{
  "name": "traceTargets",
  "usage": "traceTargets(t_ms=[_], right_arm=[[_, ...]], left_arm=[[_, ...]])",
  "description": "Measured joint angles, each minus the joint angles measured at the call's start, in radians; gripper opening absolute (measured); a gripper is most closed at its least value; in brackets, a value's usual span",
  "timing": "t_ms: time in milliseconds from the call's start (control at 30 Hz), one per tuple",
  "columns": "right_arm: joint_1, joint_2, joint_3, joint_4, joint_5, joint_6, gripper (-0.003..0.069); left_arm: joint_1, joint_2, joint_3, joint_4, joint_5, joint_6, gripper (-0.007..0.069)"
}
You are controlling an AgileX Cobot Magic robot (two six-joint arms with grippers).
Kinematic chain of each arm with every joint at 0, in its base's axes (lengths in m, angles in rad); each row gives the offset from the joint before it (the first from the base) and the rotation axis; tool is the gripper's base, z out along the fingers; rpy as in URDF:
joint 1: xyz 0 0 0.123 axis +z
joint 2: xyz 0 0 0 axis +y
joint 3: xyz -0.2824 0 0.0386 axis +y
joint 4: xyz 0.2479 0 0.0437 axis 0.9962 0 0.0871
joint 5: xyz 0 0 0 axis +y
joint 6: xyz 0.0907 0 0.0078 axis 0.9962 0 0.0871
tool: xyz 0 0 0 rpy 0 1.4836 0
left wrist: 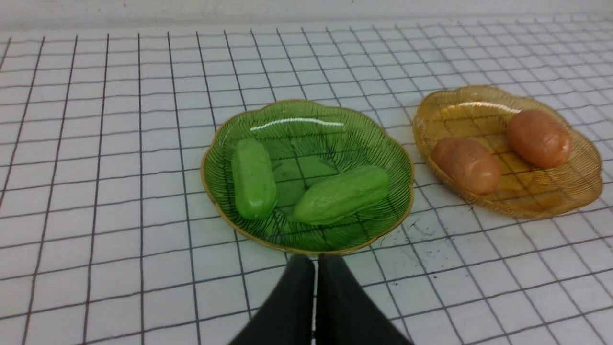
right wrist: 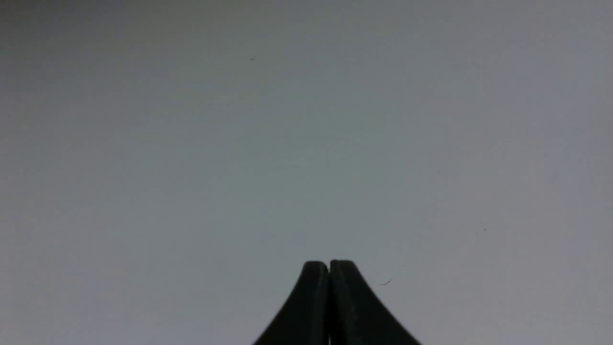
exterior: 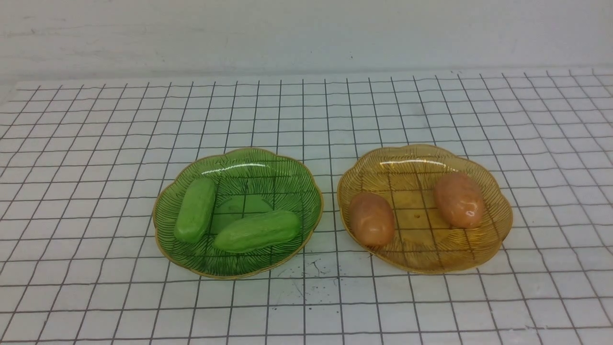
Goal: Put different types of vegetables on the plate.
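On the gridded table (exterior: 96, 143), centre of the front view: two scalloped glass plates stand side by side, near each other but not touching.
Green plate (exterior: 282, 170): left of centre; translucent green, ribbed, gold-edged rim.
Green plate, contents: two light-green toy cucumbers. Left cucumber (exterior: 195, 210) lies roughly lengthwise along the plate's left wall; right cucumber (exterior: 257, 231) lies slanted across the lower middle. Their near ends come close; they do not touch.
Amber plate (exterior: 412, 160): right of centre; translucent amber, same ribbed, scalloped form.
Amber plate, contents: two orange-brown toy potatoes, apart from each other. Left potato (exterior: 371, 219) sits against the plate's left wall; right potato (exterior: 459, 199) sits toward the upper right of the bowl.
Left gripper (left wrist: 316, 261): bottom centre of the left wrist view, just short of the green plate's near rim; black fingers (left wrist: 292, 297) pressed together, holding nothing.
Right gripper (right wrist: 329, 264): bottom centre of the right wrist view, before a plain grey surface; fingers pressed together, holding nothing.
Table markings: dark scuffs (exterior: 306, 270) between the plates' lower edges.
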Motion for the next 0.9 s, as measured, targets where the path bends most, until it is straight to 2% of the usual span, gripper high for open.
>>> traceTargets(t_ms=[300, 467, 767, 800, 900], right_arm=[[0.000, 0.000, 0.000, 0.000, -0.001, 0.000, -0.0014], [0.000, 0.000, 0.000, -0.002, -0.001, 0.001, -0.0014], [0.000, 0.000, 0.000, -0.003, -0.002, 0.002, -0.0014], [0.000, 0.000, 0.000, -0.003, -0.002, 0.002, -0.0014], [0.000, 0.000, 0.000, -0.003, -0.003, 0.002, -0.0014]], left_arm=[[0.000, -0.131, 0.000, -0.031, 0.103, 0.001, -0.0008], [0.000, -0.131, 0.000, 0.002, 0.102, 0.025, -0.0008], [0.025, -0.148, 0.140, 0.106, -0.194, 0.056, -0.0008], [0.067, -0.172, 0.219, 0.107, -0.285, 0.078, -0.0008], [0.153, -0.193, 0.354, 0.090, -0.394, 0.100, -0.0008]])
